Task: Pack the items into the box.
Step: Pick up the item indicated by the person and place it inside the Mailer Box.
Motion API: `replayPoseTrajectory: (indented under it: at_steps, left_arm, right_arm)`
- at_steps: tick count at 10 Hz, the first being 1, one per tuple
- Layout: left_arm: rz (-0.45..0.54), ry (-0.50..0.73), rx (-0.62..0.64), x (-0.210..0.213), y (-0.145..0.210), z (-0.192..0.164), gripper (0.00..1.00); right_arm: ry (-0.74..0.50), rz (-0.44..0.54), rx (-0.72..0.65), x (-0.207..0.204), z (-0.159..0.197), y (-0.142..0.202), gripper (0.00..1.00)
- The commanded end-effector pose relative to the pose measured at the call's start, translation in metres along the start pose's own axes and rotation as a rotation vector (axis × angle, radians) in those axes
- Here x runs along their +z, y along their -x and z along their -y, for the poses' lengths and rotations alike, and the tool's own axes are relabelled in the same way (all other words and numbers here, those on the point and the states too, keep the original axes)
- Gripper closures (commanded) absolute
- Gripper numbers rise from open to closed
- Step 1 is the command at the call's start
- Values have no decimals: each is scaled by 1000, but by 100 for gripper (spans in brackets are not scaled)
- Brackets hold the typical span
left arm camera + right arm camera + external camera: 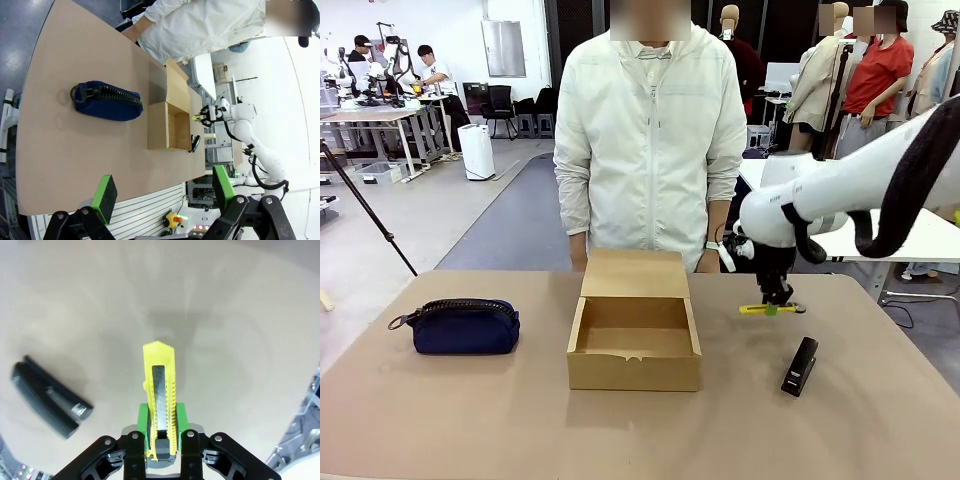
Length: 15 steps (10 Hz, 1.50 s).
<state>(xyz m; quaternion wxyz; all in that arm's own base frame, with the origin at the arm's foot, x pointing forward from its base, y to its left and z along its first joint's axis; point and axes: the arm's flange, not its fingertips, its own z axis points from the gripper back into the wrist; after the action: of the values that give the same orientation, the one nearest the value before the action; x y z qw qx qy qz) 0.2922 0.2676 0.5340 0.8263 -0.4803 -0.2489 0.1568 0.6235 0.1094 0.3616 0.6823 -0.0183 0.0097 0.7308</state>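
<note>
The open brown cardboard box [633,373] stands mid-table with its lid flap raised toward the person. A navy-blue zip pouch [465,327] lies left of it, also seen as the pouch [107,102] beside the box [157,127]. The black stapler [800,366] lies to the box's right, as does the stapler [50,402]. My right gripper [776,298] is shut on a yellow utility knife [161,385], low over the table right of the box and behind the stapler. My left gripper [162,192] hangs open and empty high above the table's left end.
A person in a white jacket [650,140] stands at the far edge behind the box, hands near the table edge. Bare tabletop [470,420] lies in front of the pouch and box. The right arm [860,190] reaches in from the right.
</note>
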Motion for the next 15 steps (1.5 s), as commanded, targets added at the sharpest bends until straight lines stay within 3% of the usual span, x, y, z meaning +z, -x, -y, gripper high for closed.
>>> replayPoseTrajectory:
  at_steps: [1,3,5,7,8,9,14,15]
  left_arm:
    - [3,21,-11,2,-1,1,0]
    - [3,21,-11,2,-1,1,0]
    - [3,21,-11,2,-1,1,0]
    - [3,21,-11,2,-1,1,0]
    - [3,21,-11,2,-1,1,0]
    - [3,21,-11,2,-1,1,0]
    - [3,21,-11,2,-1,1,0]
    - [3,21,-11,2,-1,1,0]
  right_arm:
    - [-43,60,13,64,-41,0,100]
    - [-61,173,13,117,-108,4,100]
    - [-32,158,-33,143,-187,5,100]
    - [-22,126,-84,136,-226,2,100]
    - [19,81,-105,126,-225,1,100]
    - [-45,149,-48,150,-211,7,100]
    - [-33,158,-53,145,-215,6,100]
    - [-12,206,-73,155,-204,-27,100]
